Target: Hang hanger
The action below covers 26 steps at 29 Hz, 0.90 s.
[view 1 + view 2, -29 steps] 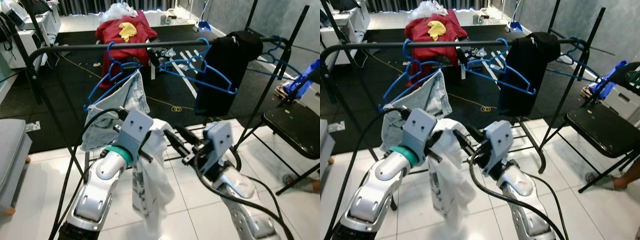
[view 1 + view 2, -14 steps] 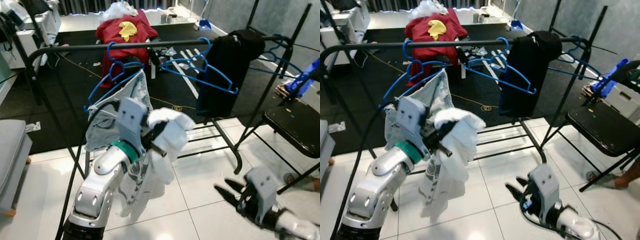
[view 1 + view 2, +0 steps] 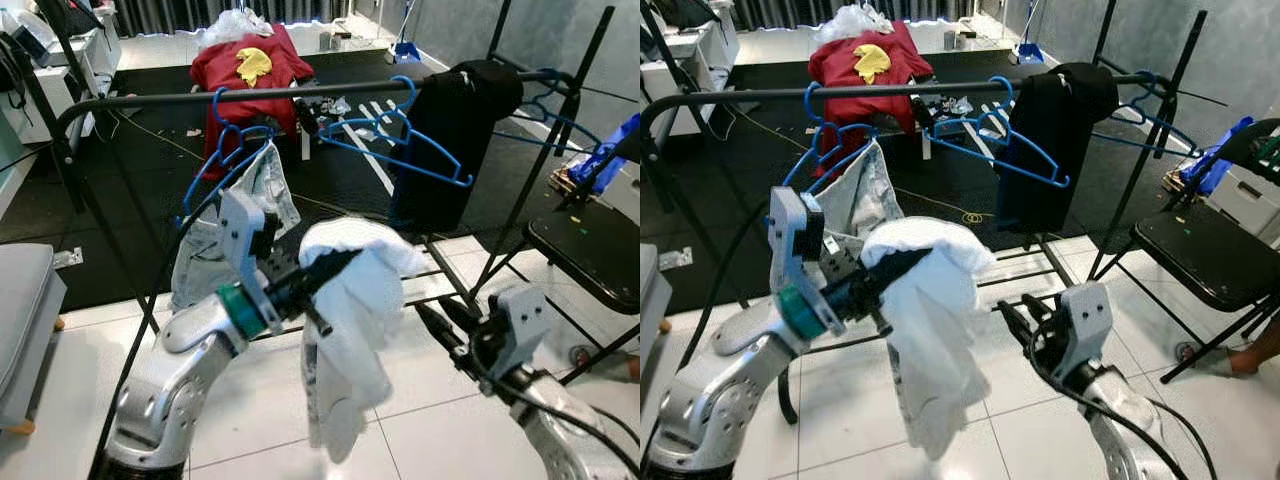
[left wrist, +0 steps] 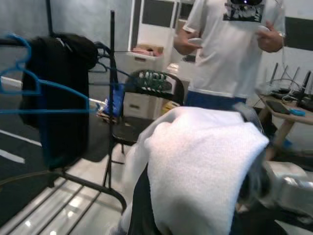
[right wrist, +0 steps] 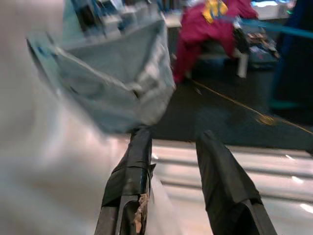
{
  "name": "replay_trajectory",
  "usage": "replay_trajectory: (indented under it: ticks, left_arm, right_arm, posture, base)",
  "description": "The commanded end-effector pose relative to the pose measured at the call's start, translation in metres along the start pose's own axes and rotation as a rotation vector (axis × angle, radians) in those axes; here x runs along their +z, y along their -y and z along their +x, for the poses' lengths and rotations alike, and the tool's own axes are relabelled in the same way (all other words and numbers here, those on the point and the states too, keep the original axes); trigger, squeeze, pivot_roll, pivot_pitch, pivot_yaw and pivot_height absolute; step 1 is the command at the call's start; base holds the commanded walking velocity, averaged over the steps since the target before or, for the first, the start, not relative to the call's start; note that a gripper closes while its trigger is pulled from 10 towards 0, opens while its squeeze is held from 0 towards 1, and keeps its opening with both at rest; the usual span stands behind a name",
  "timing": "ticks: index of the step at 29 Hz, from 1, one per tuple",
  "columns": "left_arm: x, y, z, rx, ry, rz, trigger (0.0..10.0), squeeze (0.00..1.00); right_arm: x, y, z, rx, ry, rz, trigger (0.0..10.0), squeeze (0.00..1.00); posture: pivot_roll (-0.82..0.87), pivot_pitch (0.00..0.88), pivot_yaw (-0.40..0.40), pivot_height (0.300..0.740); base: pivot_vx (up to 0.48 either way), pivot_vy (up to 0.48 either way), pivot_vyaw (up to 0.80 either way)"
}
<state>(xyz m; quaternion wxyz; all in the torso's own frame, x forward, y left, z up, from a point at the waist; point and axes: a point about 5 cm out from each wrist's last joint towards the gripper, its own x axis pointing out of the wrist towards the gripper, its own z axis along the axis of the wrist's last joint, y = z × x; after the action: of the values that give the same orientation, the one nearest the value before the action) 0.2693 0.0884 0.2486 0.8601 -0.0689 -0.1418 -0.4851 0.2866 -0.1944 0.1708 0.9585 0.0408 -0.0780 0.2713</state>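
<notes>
A white garment is draped over my left gripper, which is shut on it and holds it up in front of the black clothes rail; its tail hangs toward the floor. The cloth also covers the fingers in the left wrist view. My right gripper is open with nothing in it, just right of the cloth and pointing at it. On the rail hang a blue hanger carrying a grey patterned garment, an empty blue hanger, a black garment and another blue hanger.
A black folding chair stands at the right, a grey seat at the left. The rack's low bars cross the floor behind the cloth. Red clothes lie beyond. A person in a white shirt stands near the chair.
My left gripper has lifted the white garment and swung it to the right. My right gripper moved away from it, dropped low to the right, then rose again beside the cloth.
</notes>
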Motion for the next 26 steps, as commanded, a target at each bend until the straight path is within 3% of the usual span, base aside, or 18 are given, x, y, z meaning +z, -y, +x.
replay_trajectory:
  ticks: [1, 8, 9, 14, 20, 22, 26]
  left_arm:
    - [0.008, 0.006, -0.001, -0.041, 0.030, 0.005, 0.0, 0.00]
    - [0.015, 0.010, -0.004, -0.074, 0.056, -0.031, 0.0, 0.00]
    - [0.017, 0.011, -0.005, -0.091, 0.066, -0.039, 0.0, 0.00]
    - [0.021, 0.014, -0.007, -0.138, 0.068, -0.049, 0.0, 0.00]
    - [0.022, 0.015, -0.009, -0.146, 0.059, -0.048, 0.0, 0.00]
    - [0.021, 0.015, -0.012, -0.144, 0.049, -0.045, 0.0, 0.00]
    - [0.019, 0.016, -0.014, -0.136, 0.039, -0.044, 0.0, 0.00]
  right_arm:
    - [-0.006, -0.001, -0.004, 0.043, -0.020, 0.068, 10.0, 0.00]
    - [-0.023, -0.004, -0.014, 0.078, -0.081, 0.147, 10.0, 0.00]
    - [-0.033, -0.004, -0.016, 0.087, -0.120, 0.182, 10.0, 0.00]
    - [-0.047, -0.010, -0.005, 0.150, -0.174, 0.222, 10.0, 0.00]
    - [-0.040, -0.012, 0.015, 0.196, -0.120, 0.284, 10.0, 0.00]
    - [-0.025, -0.012, 0.029, 0.248, -0.062, 0.314, 10.0, 0.00]
    - [-0.014, -0.014, 0.036, 0.305, -0.041, 0.324, 10.0, 0.00]
  posture:
    - [-0.15, 0.096, 0.070, 0.740]
    - [-0.15, 0.105, 0.068, 0.740]
    - [-0.15, 0.106, 0.069, 0.740]
    - [-0.15, 0.110, 0.078, 0.740]
    - [-0.14, 0.109, 0.075, 0.740]
    - [-0.12, 0.109, 0.068, 0.740]
    - [-0.11, 0.108, 0.054, 0.740]
  base:
    - [0.000, 0.000, 0.00]
    - [0.000, 0.000, 0.00]
    - [0.000, 0.000, 0.00]
    - [0.000, 0.000, 0.00]
    - [0.000, 0.000, 0.00]
    - [0.000, 0.000, 0.00]
    - [0.000, 0.000, 0.00]
